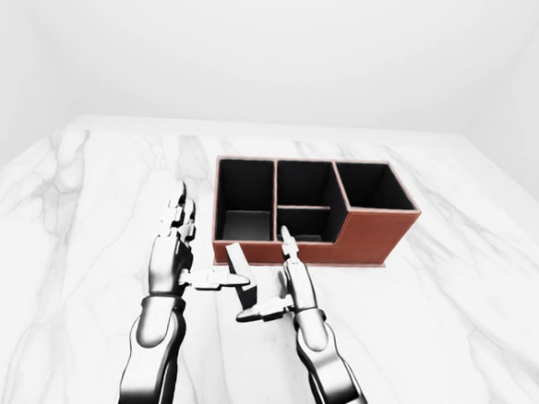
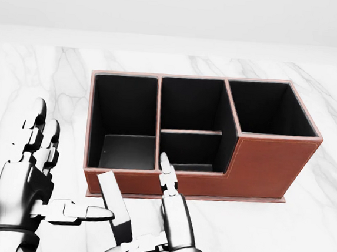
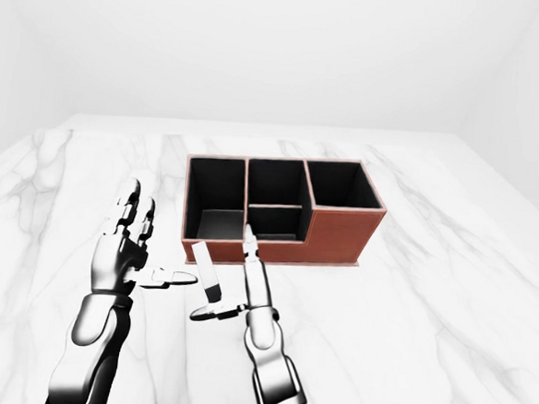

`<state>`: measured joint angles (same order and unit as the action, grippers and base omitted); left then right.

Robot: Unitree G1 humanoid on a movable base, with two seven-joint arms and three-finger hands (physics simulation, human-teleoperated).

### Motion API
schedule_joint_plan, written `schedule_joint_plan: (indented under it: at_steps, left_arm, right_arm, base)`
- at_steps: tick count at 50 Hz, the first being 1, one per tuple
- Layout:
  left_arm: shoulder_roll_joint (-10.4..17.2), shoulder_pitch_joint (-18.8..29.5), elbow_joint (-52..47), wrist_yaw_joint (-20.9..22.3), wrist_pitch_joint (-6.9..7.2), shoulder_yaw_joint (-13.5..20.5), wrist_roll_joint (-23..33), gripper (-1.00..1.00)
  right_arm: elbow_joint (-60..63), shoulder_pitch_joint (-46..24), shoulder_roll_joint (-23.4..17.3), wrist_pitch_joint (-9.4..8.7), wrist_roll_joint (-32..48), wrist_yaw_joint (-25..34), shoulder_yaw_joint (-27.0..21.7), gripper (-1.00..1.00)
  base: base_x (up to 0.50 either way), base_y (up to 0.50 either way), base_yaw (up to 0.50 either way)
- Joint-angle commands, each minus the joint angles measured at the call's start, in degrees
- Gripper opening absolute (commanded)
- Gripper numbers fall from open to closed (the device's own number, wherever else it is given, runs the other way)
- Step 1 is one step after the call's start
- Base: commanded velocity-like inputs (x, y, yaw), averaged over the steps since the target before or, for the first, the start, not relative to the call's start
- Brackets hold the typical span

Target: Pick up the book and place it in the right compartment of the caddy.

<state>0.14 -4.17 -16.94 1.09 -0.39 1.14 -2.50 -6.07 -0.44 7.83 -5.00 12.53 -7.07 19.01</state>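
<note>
The caddy [image 2: 262, 164] is a brown box with black insides, standing on the white marble table [image 2: 324, 234]. Its right compartment [image 2: 270, 108] is the tallest and holds nothing I can see. The book [image 2: 114, 207] is thin and white, with a black lower end. It stands on edge, leaning, just below the caddy's left end in the head view. My left hand [image 2: 52, 175] is open to the book's left, thumb pointing at its cover. My right hand [image 2: 169, 220] is open to the book's right, fingers straight, thumb reaching under the book's lower end. Whether the thumbs touch the book, I cannot tell.
The caddy also has a tall left compartment [image 2: 125, 116] and a middle part [image 2: 191, 125] split in two by a divider. The marble table stretches well to the left and right of the caddy in the left-eye view [image 1: 63, 243]. Plain white walls stand behind.
</note>
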Motion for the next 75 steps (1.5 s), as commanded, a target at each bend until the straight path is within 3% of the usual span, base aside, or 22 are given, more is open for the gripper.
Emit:
schedule_joint_plan:
  at_steps: [1, 5, 16, 33, 41, 47, 53, 58, 75]
  left_arm:
    - [0.0, 0.0, 0.2, 0.1, -0.04, -0.1, 0.1, 1.0]
    - [0.0, 0.1, 0.9, 0.2, -0.59, -0.1, 0.1, 1.0]
    - [-0.1, -0.1, 0.4, 0.0, -0.16, -0.4, 0.4, 1.0]
    - [0.0, 0.3, 1.6, 0.1, -0.99, -0.3, 0.4, 1.0]
    - [-0.1, 0.0, 0.5, 0.0, -0.17, -0.5, 0.5, 1.0]
    - [-0.1, 0.1, 0.9, -0.1, -0.42, -0.6, 0.6, 1.0]
    - [-0.1, 0.3, 2.0, 0.1, -1.27, -0.5, 0.5, 1.0]
    - [-0.1, 0.1, 1.5, 0.1, -0.89, -0.6, 0.5, 1.0]
    - [0.0, 0.1, 1.7, 0.3, -1.05, -0.6, 0.6, 1.0]
  right_arm:
    - [-1.8, -0.5, 0.7, 0.0, 1.0, -0.2, 0.5, 1.0]
    - [-1.6, -0.1, 0.6, 0.05, 1.2, 0.0, 0.9, 1.0]
    - [-3.1, 0.4, 0.6, 1.35, 2.1, 0.9, 2.1, 1.0]
    - [-9.3, -1.6, 1.7, 2.86, 2.3, 1.2, 0.1, 1.0]
    - [-11.8, -2.7, 2.2, 3.03, 2.3, 1.5, -0.7, 1.0]
    - [-14.6, -3.9, 2.7, 3.51, 2.4, 1.7, -1.5, 1.0]
    - [-17.5, -4.9, 3.2, 5.01, 3.4, 1.9, -1.7, 1.0]
    - [-18.0, -4.8, 3.3, 5.56, 3.9, 2.4, -1.6, 1.0]
    - [-17.8, -4.4, 3.5, 5.92, 5.0, 3.7, -1.0, 1.0]
  base:
    - [0.0, 0.0, 0.0]
    - [0.0, 0.0, 0.0]
    - [0.0, 0.0, 0.0]
    - [0.0, 0.0, 0.0]
    - [0.0, 0.0, 0.0]
    - [0.0, 0.0, 0.0]
    - [0.0, 0.0, 0.0]
    - [0.0, 0.0, 0.0]
    - [0.0, 0.0, 0.0]
